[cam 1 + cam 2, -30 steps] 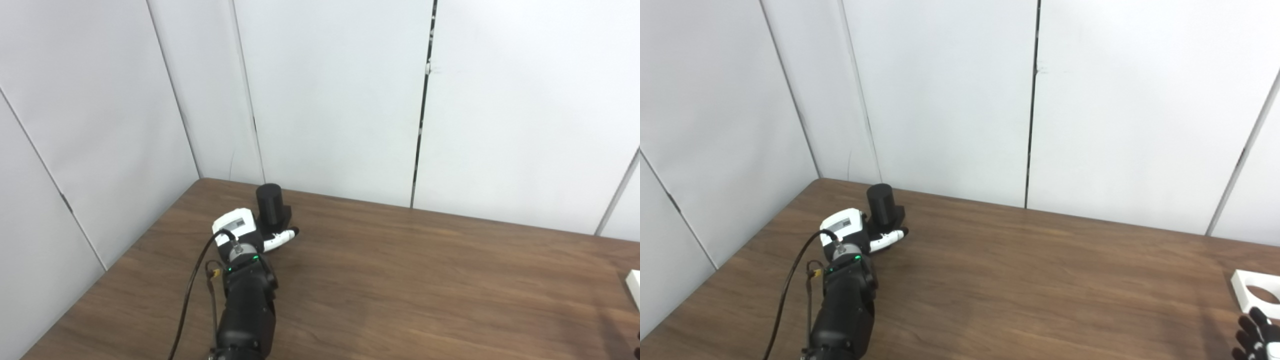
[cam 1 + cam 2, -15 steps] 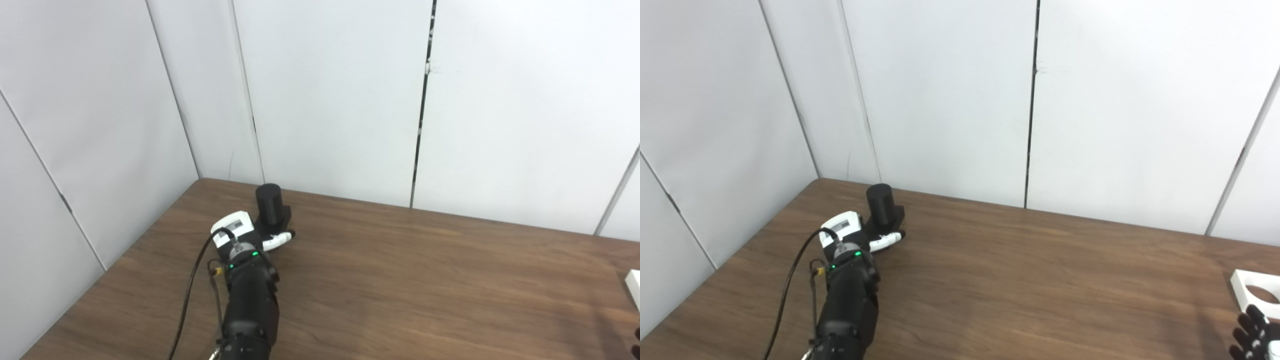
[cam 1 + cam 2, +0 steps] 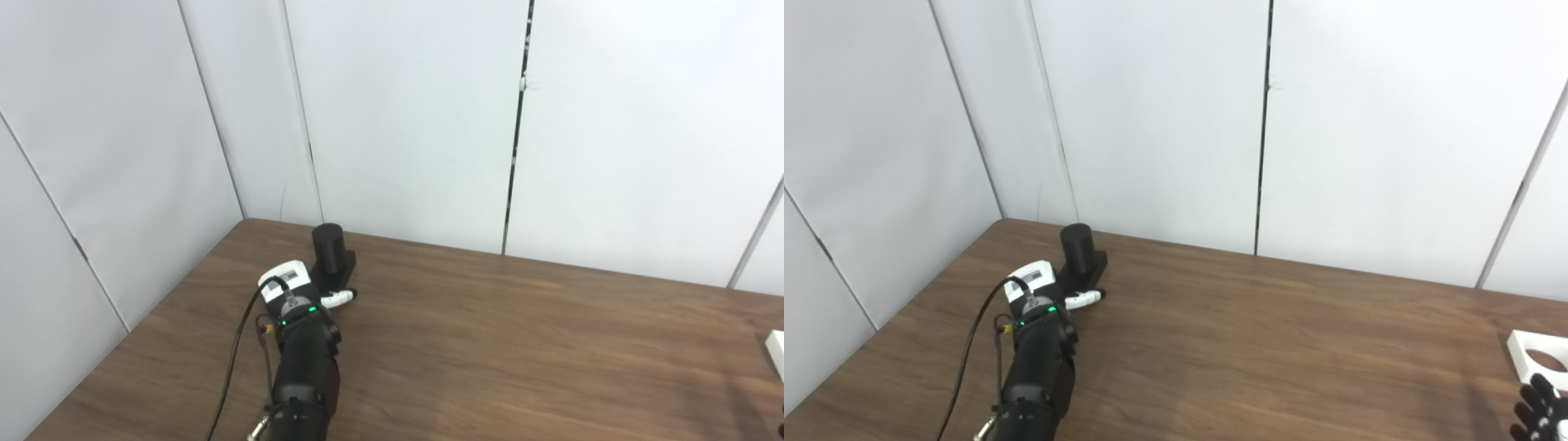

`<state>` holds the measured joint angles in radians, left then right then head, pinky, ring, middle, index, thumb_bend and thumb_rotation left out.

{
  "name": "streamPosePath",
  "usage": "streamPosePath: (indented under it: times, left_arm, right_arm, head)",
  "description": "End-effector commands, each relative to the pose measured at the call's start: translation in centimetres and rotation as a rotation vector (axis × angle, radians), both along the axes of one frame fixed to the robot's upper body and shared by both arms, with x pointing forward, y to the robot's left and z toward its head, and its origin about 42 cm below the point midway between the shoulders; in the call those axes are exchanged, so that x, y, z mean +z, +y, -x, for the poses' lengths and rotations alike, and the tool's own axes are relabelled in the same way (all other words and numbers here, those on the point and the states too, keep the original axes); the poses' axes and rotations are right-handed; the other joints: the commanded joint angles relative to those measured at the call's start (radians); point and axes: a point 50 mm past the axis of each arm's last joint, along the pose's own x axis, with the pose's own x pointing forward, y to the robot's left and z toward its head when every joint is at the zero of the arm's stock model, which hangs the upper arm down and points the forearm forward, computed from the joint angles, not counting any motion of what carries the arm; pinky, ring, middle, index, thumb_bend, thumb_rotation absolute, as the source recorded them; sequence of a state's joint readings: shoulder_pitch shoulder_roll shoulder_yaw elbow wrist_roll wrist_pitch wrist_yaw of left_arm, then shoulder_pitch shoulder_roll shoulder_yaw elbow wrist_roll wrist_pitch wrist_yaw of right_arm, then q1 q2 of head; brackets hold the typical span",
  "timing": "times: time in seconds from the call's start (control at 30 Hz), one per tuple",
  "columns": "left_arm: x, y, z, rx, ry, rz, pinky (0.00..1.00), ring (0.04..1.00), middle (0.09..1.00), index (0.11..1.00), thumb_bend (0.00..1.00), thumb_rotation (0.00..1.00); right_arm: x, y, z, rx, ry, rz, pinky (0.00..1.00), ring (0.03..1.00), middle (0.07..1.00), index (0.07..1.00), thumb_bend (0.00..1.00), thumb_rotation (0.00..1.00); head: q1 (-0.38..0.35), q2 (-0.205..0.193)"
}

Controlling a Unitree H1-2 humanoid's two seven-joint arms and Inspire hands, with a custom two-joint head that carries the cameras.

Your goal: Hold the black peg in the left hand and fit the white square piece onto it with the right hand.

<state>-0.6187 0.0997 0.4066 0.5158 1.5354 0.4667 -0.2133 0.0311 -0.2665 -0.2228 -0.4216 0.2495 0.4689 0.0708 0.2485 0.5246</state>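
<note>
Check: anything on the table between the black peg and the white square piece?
Nothing: bare table between black peg and white square piece, clearest in right eye view.

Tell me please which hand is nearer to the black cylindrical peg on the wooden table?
Left. The left hand is right at the black cylindrical peg, against its base. The right hand is far across the table, at the right edge beside the white square piece.

Black peg (image 3: pixel 328 248): upright cyl. on square base, far-left of table. White square piece (image 3: pixel 1540 362): flat, round hole, far-right edge.
</note>
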Motion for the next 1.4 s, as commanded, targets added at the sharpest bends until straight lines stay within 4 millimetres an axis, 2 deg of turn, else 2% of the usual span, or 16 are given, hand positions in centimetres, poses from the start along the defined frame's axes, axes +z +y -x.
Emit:
streamPosePath:
  times: [0.0,0.03,0.1,0.17,0.3,0.33,0.4,0.57,1.07,1.27,1.37]
  left_arm:
    - [2.5,0.5,-1.2,0.004,-0.081,-0.026,1.00,1.000,1.000,0.818,0.76,0.62]
    - [2.4,0.5,-1.1,0.009,-0.106,-0.002,1.00,1.000,1.000,0.792,0.75,0.58]
    - [2.1,0.5,-1.0,0.021,-0.147,0.026,1.00,1.000,0.976,0.662,0.74,0.45]
    - [1.9,0.6,-0.9,0.024,-0.174,0.032,1.00,0.994,0.941,0.597,0.73,0.36]
    - [1.6,0.9,-0.8,0.018,-0.209,0.042,1.00,0.981,0.913,0.559,0.70,0.28]
    - [1.5,1.0,-0.7,0.015,-0.216,0.045,1.00,0.982,0.909,0.518,0.59,0.16]
    - [1.5,0.9,-0.6,0.012,-0.228,0.055,1.00,0.983,0.900,0.494,0.53,0.09]
    - [1.4,1.0,-0.5,0.008,-0.260,0.071,1.00,0.970,0.872,0.484,0.51,0.05]
    - [1.8,0.6,-0.1,-0.026,-0.283,0.099,0.99,0.934,0.852,0.486,0.51,0.04]
    - [3.7,-1.1,1.3,-0.095,-0.341,0.196,0.93,0.901,0.850,0.487,0.51,0.05]
    - [5.0,-2.8,2.6,-0.158,-0.376,0.240,0.81,0.867,0.821,0.485,0.51,0.05]
  right_arm:
    - [1.8,-0.1,-0.1,0.014,-0.063,0.017,1.00,1.000,0.998,1.000,0.60,0.98]
    - [1.8,-0.1,-0.1,0.014,-0.064,0.017,1.00,1.000,0.998,1.000,0.60,0.98]
    - [1.9,-0.1,-0.1,0.014,-0.066,0.015,1.00,1.000,0.995,1.000,0.61,0.97]
    - [1.9,0.0,-0.1,0.015,-0.067,0.018,1.00,1.000,0.994,1.000,0.60,0.97]
    - [1.9,0.1,-0.1,0.019,-0.066,0.028,1.00,1.000,0.996,1.000,0.59,0.98]
    - [2.0,0.1,-0.1,0.019,-0.067,0.028,1.00,1.000,0.994,1.000,0.58,0.98]
    - [2.0,0.1,-0.1,0.022,-0.068,0.028,1.00,1.000,0.994,1.000,0.58,0.98]
    - [2.1,0.1,-0.1,0.025,-0.069,0.020,1.00,1.000,0.999,1.000,0.60,0.96]
    - [2.3,0.3,0.0,0.024,-0.074,0.029,1.00,1.000,0.991,1.000,0.58,0.97]
    - [2.3,0.7,-0.1,0.069,-0.067,0.057,1.00,1.000,1.000,1.000,0.49,1.00]
    - [1.9,0.7,-0.3,0.056,-0.055,0.042,1.00,1.000,1.000,1.000,0.44,1.00]
  head:
    - [0.000,0.003]
    - [0.000,0.003]
    - [0.000,0.004]
    - [0.000,0.005]
    - [0.000,0.005]
    - [0.000,0.005]
    - [-0.003,0.007]
    - [-0.004,0.008]
    - [-0.029,0.016]
    - [-0.071,0.033]
    - [-0.104,0.041]
